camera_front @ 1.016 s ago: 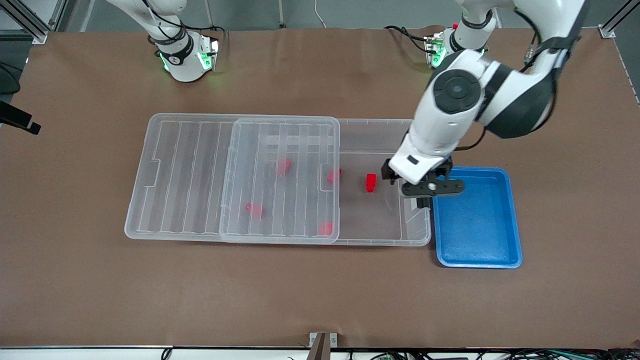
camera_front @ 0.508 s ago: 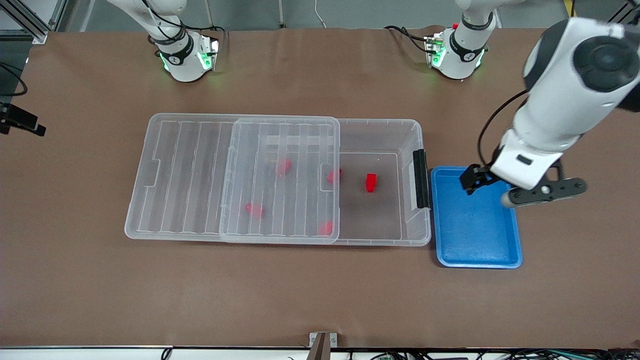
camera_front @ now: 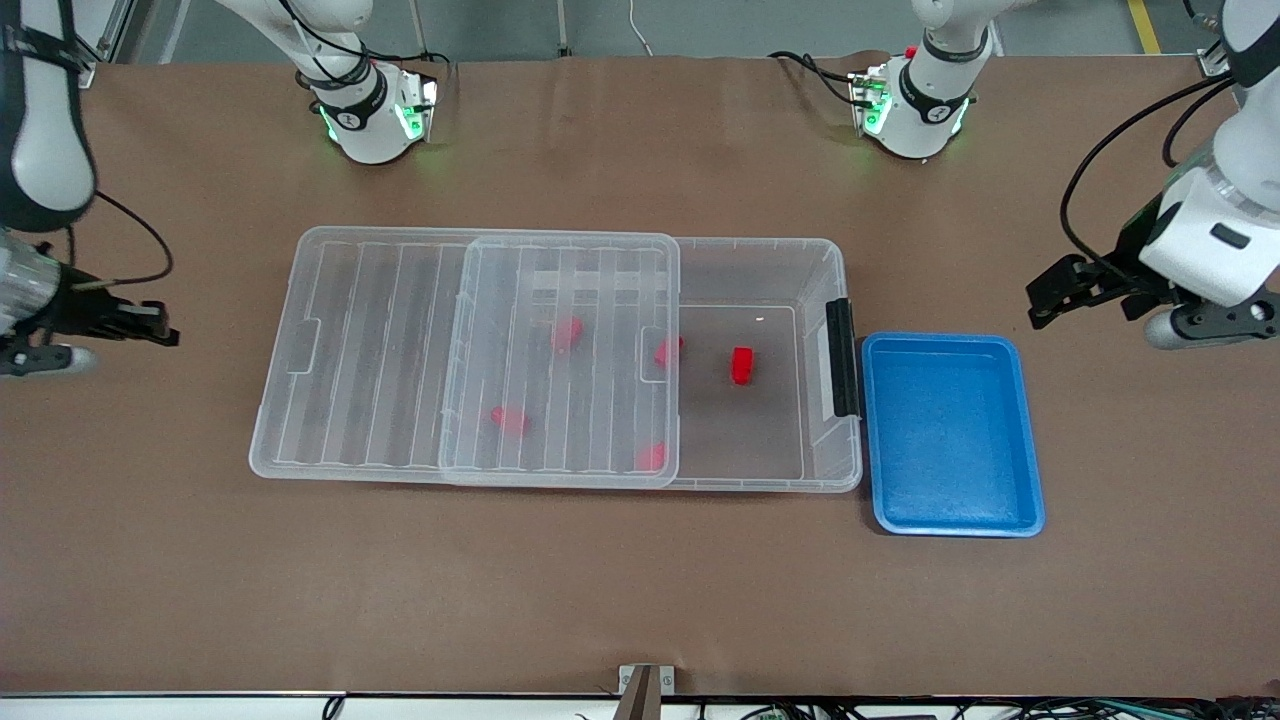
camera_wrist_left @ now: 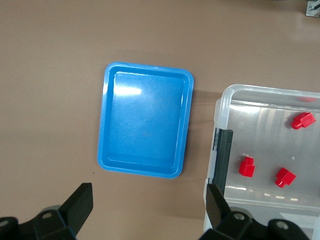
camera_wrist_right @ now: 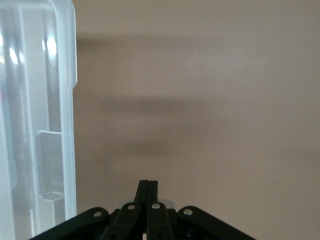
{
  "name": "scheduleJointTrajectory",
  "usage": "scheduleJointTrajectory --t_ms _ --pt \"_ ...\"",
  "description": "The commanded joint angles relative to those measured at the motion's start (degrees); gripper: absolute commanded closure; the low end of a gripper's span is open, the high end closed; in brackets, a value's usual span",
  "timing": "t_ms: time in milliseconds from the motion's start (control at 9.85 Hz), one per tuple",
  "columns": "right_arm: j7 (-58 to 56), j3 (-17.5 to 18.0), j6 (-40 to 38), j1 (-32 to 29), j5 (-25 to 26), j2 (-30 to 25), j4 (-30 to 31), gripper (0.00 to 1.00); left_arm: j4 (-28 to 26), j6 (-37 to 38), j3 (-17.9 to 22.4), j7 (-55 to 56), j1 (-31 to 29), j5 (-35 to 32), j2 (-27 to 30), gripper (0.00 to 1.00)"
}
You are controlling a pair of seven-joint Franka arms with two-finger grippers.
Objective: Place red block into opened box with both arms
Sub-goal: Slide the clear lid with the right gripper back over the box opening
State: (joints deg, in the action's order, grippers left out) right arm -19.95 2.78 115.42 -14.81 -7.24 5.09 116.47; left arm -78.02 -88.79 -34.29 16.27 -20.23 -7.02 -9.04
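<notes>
The left gripper [camera_front: 1075,290], jaws apart and empty, has swung away from the box [camera_front: 760,245] to hang over bare table past the blue tray [camera_front: 955,525]. The red block [camera_front: 741,365] lies in the box's uncovered end; 4 more show under the lid [camera_front: 560,245]. The tray holds nothing. The right gripper [camera_front: 150,325], jaws together, hangs off the lid's end.

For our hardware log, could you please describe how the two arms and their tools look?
Both arms are glossy white with black joint bands and green-lit bases. The left tool is black, two-fingered, with a black cable looping above. The right tool is black and slim, also cabled.
</notes>
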Motion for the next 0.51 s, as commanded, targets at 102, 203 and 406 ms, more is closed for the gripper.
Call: scheduleJointTrajectory --t_ms 102,203,406 --pt "-4.3 0.2 3.1 0.7 -3.2 1.7 3.7 1.00 -6.2 2.2 18.8 -8.1 13.9 2.4 6.2 0.00" --pt "-4.3 0.2 2.9 1.1 -4.3 1.8 4.3 1.00 -7.7 2.2 25.4 -10.1 18.3 4.6 7.8 0.00" --pt "-4.3 0.5 2.6 2.3 -7.0 2.3 4.8 1.00 -11.3 3.6 31.4 -13.7 22.5 6.3 11.3 0.00"
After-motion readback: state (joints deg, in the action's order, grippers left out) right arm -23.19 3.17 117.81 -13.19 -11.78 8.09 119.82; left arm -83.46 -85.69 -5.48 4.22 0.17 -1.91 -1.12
